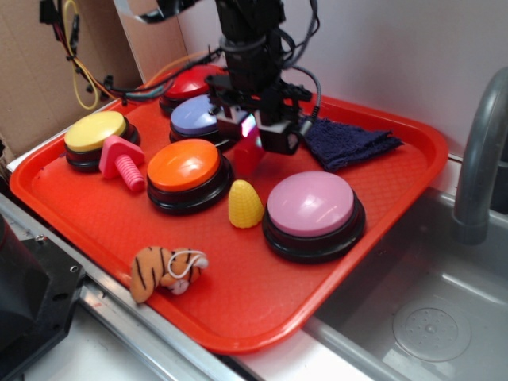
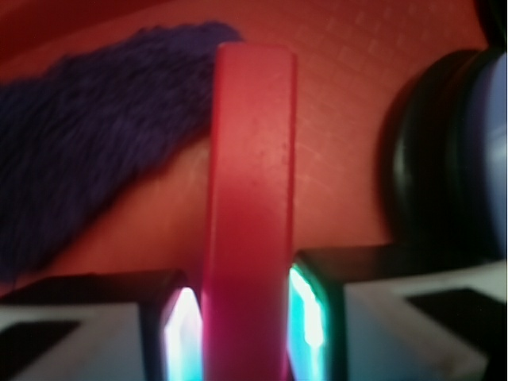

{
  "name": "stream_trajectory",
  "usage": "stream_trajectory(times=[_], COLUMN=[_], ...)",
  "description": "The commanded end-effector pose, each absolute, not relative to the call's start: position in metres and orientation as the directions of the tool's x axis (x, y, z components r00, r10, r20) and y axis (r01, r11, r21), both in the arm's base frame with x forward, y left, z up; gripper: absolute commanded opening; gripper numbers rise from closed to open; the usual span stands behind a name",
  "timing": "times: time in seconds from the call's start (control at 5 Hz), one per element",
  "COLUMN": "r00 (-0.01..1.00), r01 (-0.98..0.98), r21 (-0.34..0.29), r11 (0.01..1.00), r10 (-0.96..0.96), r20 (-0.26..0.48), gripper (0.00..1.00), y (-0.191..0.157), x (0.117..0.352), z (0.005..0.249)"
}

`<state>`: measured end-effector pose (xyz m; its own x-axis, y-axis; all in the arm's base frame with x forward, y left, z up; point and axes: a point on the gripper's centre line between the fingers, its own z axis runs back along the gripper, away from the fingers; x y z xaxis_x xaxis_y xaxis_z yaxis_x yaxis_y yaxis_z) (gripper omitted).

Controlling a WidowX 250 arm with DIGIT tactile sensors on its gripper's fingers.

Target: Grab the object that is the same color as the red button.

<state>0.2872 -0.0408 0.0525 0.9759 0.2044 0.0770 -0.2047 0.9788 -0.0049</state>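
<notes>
1. the gripper (image 1: 252, 136) pinches the red bar (image 2: 248, 198) between its lit fingers (image 2: 184, 329), pressed on both sides.
2. the red bar (image 1: 248, 152) stands over the red tray (image 1: 381, 190), between the orange button (image 1: 184, 168) and the blue cloth (image 1: 349, 143).
3. the red button (image 1: 186, 86) sits at the back, behind the purple button (image 1: 194, 119).

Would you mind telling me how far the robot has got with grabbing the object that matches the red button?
The choice looks done: the gripper is at the red bar, which matches the red button. In hand: the wrist view shows both fingers against the bar's sides. The bar hangs between the buttons. Left: at most lifting it clear of the tray.
</notes>
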Motion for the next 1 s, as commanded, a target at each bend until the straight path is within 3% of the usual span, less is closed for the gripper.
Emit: stream_trajectory(times=[0.0,0.4,0.6,0.8], r00=[0.991,0.955,0.956,0.962], r01=[0.057,0.285,0.268,0.253], r21=[0.026,0.032,0.013,0.025], r11=[0.998,0.958,0.963,0.967], r10=[-0.06,-0.286,-0.268,-0.254], r20=[0.116,0.079,0.117,0.1], gripper=[0.0,0.0,0.0,0.0], y=[-0.043,-0.051,-0.049,-0.046], x=[0.28,0.24,0.227,0.224], z=[0.139,0.187,0.193,0.195])
